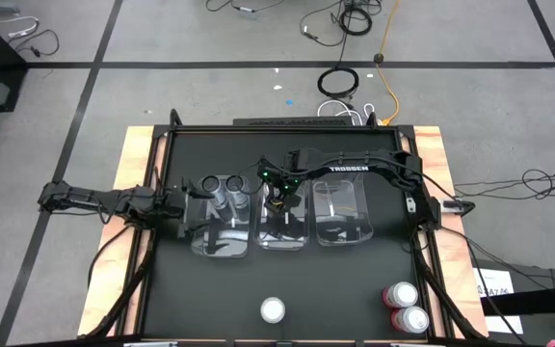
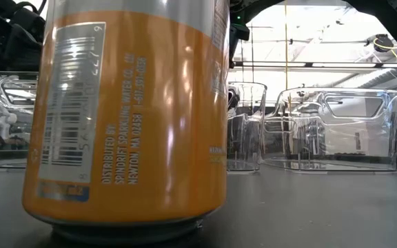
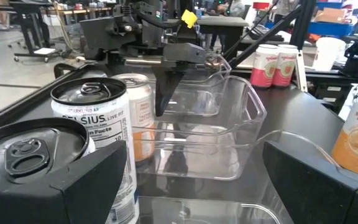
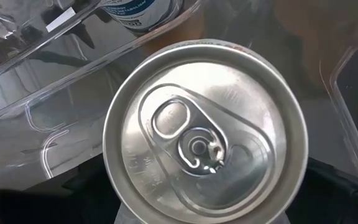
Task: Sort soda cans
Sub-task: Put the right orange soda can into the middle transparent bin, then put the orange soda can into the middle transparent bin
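Three clear bins stand side by side mid-table. Two white cans [image 1: 230,183] [image 3: 92,124] stand upright in the far end of the left bin [image 1: 222,231]. My left gripper [image 1: 187,189] [image 3: 197,186] hangs open just left of that bin. My right gripper [image 1: 277,200] reaches down into the middle bin [image 1: 282,231], shut on a silver-topped orange can [image 4: 204,140] [image 3: 138,115]. A second orange can [image 1: 273,309] [image 2: 126,117] stands at the near edge. Two red-pink cans [image 1: 405,306] [image 3: 272,62] stand at the near right corner. My right gripper holds the orange can by its upper wall just under the rim [image 4: 300,168], pinched between the two fingers. It comes from above, pointing down. The can is upright inside the middle bin. Whether its base rests on the bin floor, I cannot tell.
The right bin [image 1: 340,214] [image 2: 333,127] holds no can. Black tabletop lies open between the bins and the near edge. Cables lie on the floor beyond the table's far edge [image 1: 340,82].
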Robot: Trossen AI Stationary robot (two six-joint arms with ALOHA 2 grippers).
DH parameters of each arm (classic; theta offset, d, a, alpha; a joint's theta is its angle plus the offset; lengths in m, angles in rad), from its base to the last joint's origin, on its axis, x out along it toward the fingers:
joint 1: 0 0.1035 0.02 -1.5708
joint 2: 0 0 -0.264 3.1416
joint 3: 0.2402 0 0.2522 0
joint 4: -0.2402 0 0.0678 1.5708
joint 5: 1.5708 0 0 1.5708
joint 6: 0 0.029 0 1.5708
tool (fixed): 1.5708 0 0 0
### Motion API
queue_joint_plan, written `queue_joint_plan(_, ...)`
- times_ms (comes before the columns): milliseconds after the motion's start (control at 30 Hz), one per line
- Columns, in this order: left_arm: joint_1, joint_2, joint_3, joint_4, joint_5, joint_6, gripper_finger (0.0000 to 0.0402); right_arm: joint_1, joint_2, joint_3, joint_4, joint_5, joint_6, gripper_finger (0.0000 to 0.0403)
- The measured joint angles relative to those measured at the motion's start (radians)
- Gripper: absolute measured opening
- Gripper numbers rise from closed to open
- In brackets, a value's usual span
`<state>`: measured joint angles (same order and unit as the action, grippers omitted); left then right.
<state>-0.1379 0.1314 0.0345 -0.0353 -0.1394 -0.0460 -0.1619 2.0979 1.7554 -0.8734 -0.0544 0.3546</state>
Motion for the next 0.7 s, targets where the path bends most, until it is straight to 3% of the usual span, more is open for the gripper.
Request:
queue_joint_plan(367, 0.0, 0.0, 0.0, 0.0, 0.003, 0.0, 0.0386, 0.0, -0.003, 0.0, -0.015, -0.001, -0.001, 0.0386)
queue_joint_plan(700, 0.0, -0.001, 0.0, 0.003, 0.004, 0.0, 0.0386, 0.0, -0.017, 0.001, -0.029, -0.004, 0.025, 0.0389)
